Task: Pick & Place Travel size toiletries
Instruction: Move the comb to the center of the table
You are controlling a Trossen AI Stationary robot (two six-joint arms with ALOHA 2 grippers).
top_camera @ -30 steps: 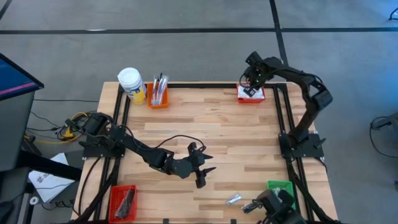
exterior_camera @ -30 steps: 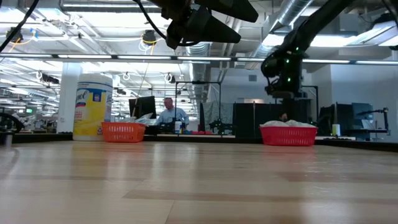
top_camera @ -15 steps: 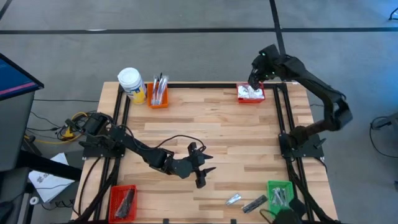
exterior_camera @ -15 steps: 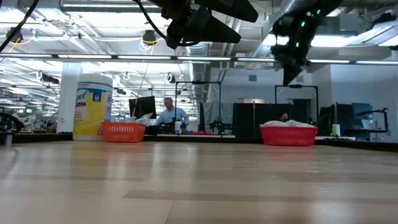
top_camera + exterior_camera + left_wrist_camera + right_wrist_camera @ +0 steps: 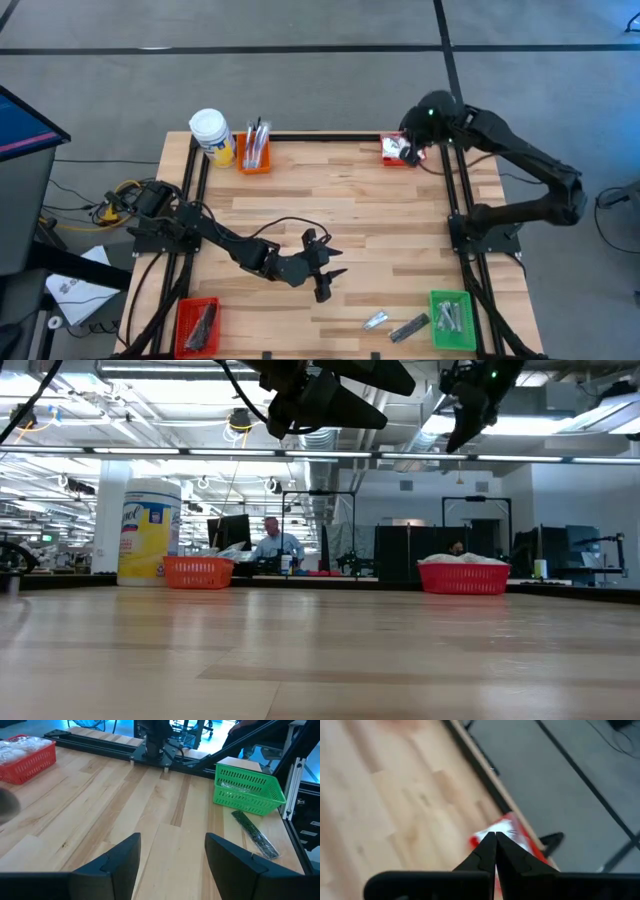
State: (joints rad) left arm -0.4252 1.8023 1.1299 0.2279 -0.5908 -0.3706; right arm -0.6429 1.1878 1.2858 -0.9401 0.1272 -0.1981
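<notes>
Toiletries: a sachet (image 5: pixel 375 321) and a dark bar (image 5: pixel 408 327) are seen on the counter (image 5: pixel 380 230), just beyond the open, empty left gripper (image 5: pixel 325 268). The right gripper (image 5: pixel 408 150) is closed, empty, above the red bin (image 5: pixel 390 155).

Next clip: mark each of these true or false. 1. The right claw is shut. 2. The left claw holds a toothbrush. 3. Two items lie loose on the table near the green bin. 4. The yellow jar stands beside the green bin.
1. True: the right claw is shut, above the red bin of white packets.
2. False: the left claw is open and empty, over mid-table.
3. True: a silvery sachet and a dark flat bar lie beside the green bin.
4. False: the yellow jar stands beside the orange bin.
</notes>
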